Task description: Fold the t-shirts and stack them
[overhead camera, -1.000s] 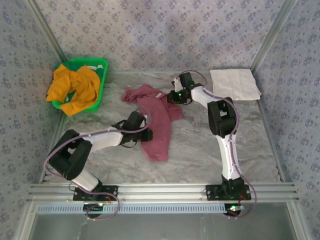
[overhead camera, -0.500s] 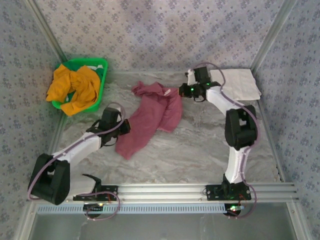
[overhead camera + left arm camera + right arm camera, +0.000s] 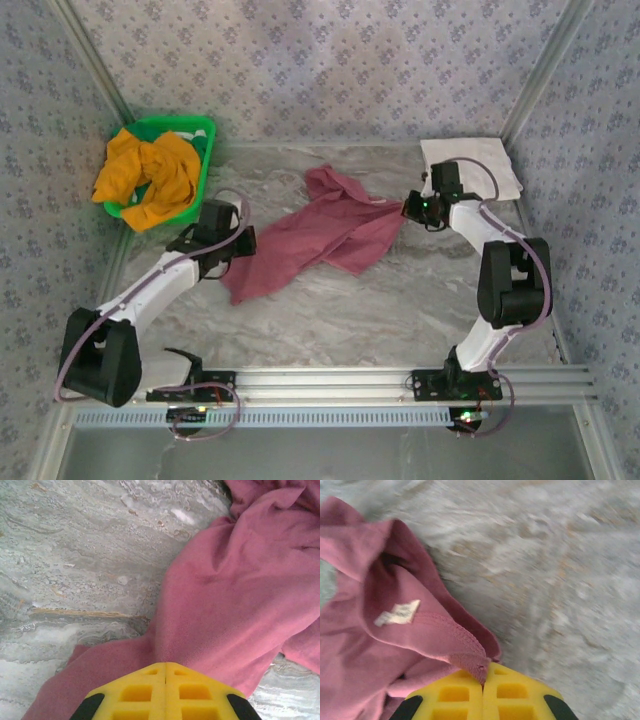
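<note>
Left gripper [image 3: 165, 666] — jaws pinched together on the left edge of the maroon t-shirt [image 3: 320, 235]. Right gripper [image 3: 483, 671] clamped on a stitched hem near the label [image 3: 397, 613]. Shirt stretched between them across the marble table [image 3: 400, 300] — mustard t-shirt [image 3: 150, 178] heaped in the green basket [image 3: 200, 128], far left.

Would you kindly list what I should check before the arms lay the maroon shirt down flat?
1. Left claw shut on the maroon shirt: ok.
2. Right claw shut on the shirt's hem: ok.
3. Shirt stretched smooth between the claws: not ok, it is bunched and creased.
4. Which face of the shirt is up: cannot tell.
5. Orange shirt out of the way, heaped in the basket: ok.
</note>
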Motion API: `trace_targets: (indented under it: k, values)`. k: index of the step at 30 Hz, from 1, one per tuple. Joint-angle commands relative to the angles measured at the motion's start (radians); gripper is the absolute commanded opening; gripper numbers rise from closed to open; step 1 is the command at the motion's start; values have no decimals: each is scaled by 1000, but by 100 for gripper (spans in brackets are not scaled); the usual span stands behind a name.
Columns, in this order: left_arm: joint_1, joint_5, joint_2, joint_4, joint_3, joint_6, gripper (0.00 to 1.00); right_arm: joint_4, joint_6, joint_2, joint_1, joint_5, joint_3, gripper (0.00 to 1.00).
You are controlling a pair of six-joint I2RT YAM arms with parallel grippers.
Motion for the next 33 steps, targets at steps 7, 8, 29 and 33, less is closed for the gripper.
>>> trace_targets:
  k: [7,8,29,33]
  values:
    - [8,-85,-86,-120,-5,0,48,-18,-11,-52,-5,37,-16,43]
    - [6,-82,-105,-132,-16,-10,52,-32,-20,-66,5,46,-26,43]
    - [-88,30,-68,-81,-231,-249,62,-45,-146,-64,496,161,-205,57]
    - [-89,17,-15,-25,-244,-235,57,-30,-139,34,513,171,-169,57]
